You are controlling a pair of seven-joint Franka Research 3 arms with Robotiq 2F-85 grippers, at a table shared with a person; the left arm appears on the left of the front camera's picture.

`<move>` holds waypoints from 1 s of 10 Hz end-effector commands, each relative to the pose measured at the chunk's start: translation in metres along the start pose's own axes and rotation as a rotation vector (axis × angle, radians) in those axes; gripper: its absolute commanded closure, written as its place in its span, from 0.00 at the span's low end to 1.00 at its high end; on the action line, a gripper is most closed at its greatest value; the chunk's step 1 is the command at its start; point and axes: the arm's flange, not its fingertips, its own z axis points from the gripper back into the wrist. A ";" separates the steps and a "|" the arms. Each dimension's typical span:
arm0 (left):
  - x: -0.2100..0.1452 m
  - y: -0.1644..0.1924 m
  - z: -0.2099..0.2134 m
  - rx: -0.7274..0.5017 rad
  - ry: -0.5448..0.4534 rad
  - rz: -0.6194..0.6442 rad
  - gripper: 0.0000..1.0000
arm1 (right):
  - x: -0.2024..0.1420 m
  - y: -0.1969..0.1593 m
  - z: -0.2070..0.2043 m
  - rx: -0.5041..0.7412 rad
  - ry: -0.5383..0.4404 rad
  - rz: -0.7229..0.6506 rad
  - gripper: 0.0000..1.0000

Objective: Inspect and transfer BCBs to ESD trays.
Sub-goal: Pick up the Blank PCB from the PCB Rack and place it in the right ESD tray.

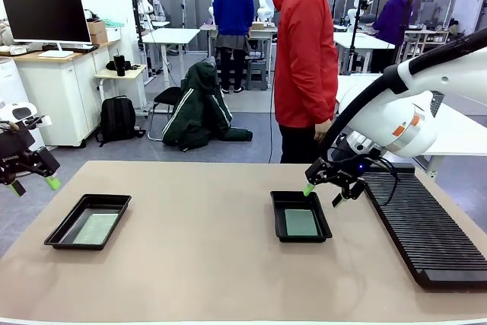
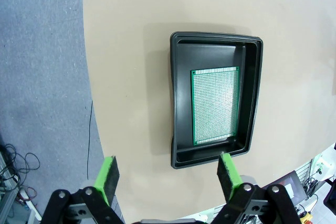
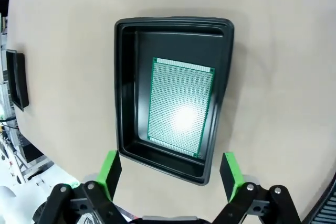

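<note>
On the tan counter [image 1: 205, 264] sit two shallow black trays, each with one green circuit board lying flat on its floor. The left tray [image 1: 61, 235] lies at about 9 o'clock from the counter's middle, near the left edge, and its board [image 1: 96, 228] rests toward the tray's right side. The right tray [image 1: 277, 220] sits at about 3 o'clock from the middle, and its board [image 1: 301, 223] covers most of the floor.

The left pincer [image 1: 32, 181] hangs off the counter's left edge, at about 10 o'clock from the left tray, its jaws spread wide and holding nothing. In the left wrist view its green pads [image 2: 108, 176] stand apart, with the tray [image 2: 253, 98] and board [image 2: 214, 105] above them, toward 1 o'clock.

The right pincer [image 1: 330, 194] hovers just above the right tray's far right corner, at about 1 o'clock from it, released and empty. In the right wrist view its pads [image 3: 109, 167] flank the near rim of the tray [image 3: 125, 87], and the board [image 3: 178, 106] lies slightly askew with a bright glare on it.

A long black ribbed rack [image 1: 426, 226] lies along the counter's right side, at 3 o'clock from the right tray. A person in a red jacket [image 1: 304, 51] stands at the far edge, at 12 o'clock.
</note>
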 end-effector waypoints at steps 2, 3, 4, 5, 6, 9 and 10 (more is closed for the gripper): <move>-0.001 0.001 -0.001 0.000 -0.013 -0.003 0.00 | -0.002 0.008 0.013 -0.078 0.011 -0.028 0.00; -0.001 0.001 -0.001 0.000 -0.013 -0.003 0.00 | -0.001 0.008 0.015 -0.090 0.009 -0.034 0.00; -0.001 0.001 -0.001 0.000 -0.013 -0.003 0.00 | -0.001 0.002 0.007 -0.046 -0.003 -0.009 0.00; -0.001 0.001 -0.001 0.000 -0.013 -0.003 0.00 | -0.001 0.002 0.007 -0.046 -0.003 -0.009 0.00; -0.001 0.001 -0.001 0.000 -0.013 -0.003 0.00 | -0.001 0.002 0.007 -0.046 -0.003 -0.009 0.00; -0.001 0.001 -0.001 0.000 -0.013 -0.003 0.00 | -0.001 0.002 0.007 -0.046 -0.003 -0.009 0.00; -0.001 0.001 -0.001 0.000 -0.013 -0.003 0.00 | -0.001 0.002 0.007 -0.046 -0.003 -0.009 0.00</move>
